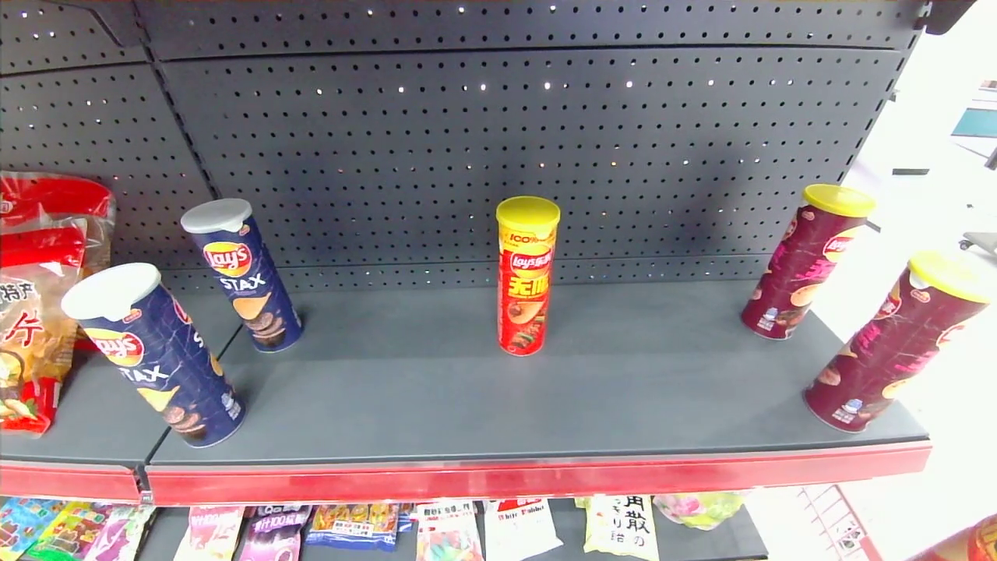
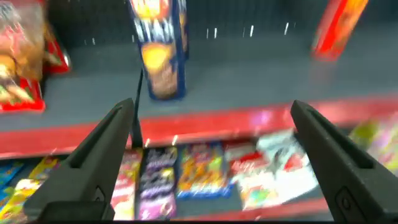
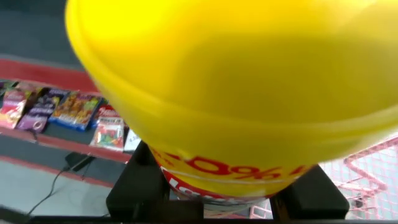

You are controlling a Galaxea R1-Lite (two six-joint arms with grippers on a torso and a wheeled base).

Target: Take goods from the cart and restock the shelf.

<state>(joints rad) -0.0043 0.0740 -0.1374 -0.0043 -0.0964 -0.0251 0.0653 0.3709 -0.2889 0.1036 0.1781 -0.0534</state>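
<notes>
Head: shelf (image 1: 623, 382) part stocked. Left end: front blue can (image 1: 156, 354) at the front edge, rear blue can (image 1: 243, 274) nearer the back. Red can (image 1: 526, 276) mid-shelf toward the back. Right end: rear maroon can (image 1: 806, 261), and front maroon can (image 1: 896, 343) by the front right corner. Bags (image 1: 39, 296) in the bay to the left. Wide bare gaps either side of the red can.

Left wrist: left gripper (image 2: 211, 107) released, fingers spread wide with nothing between them. It faces the shelf's red front edge, with packets (image 2: 186, 174) on the tier below.

Right wrist: right gripper (image 3: 227, 196) clenched on the held can (image 3: 249, 81), low on its red body, yellow lid toward the camera. Cart (image 3: 370, 171) wire is just beside.

Step, as I read it: carry from cart to shelf, not yet placed. Next move needs lift over the front edge, can kept upright, set-down in a gap beside the red can clear of its neighbours, then release.
</notes>
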